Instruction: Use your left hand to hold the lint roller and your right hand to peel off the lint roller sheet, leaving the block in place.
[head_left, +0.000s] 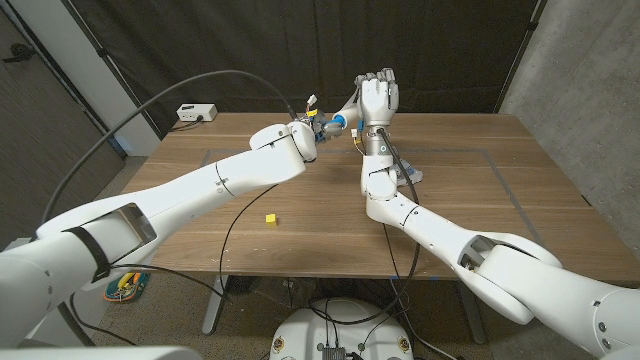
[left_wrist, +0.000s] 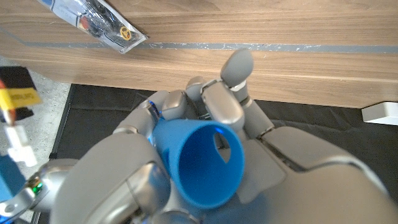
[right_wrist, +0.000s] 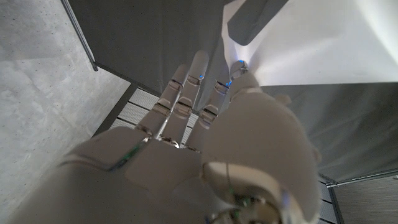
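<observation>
A: One wooden table (head_left: 480, 200), brown grain, w/ a thin grey rectangle outline taped or drawn on it. Dark curtain behind, concrete wall at frame right, pale floor at left.

B: Counts?

A: One yellow block (head_left: 270, 217), small cube, lower-centre of the tabletop, well apart from both hands. One white box (head_left: 196, 112) w/ cable at the table's upper-left corner. One lint roller (head_left: 337, 122), blue handle, top centre of the head view.

B: Left hand?

A: Left hand (head_left: 308, 130) grips the roller; in the left wrist view the fingers (left_wrist: 221, 102) wrap a smooth blue plastic tube (left_wrist: 199, 165), hollow, round-mouthed. Glossy packet (left_wrist: 99, 22) lies on the wood, upper left of that view.

B: Right hand?

A: Right hand (head_left: 377, 98) is raised above the table's far edge, top centre, upright, just beside the roller. Fingers look curled in the head view, yet lie fairly straight and close together in the right wrist view (right_wrist: 186, 118). Can't tell if it pinches a sheet.

B: Finish?

A: Both arms white, glossy shells; hands grey metal-look.
</observation>
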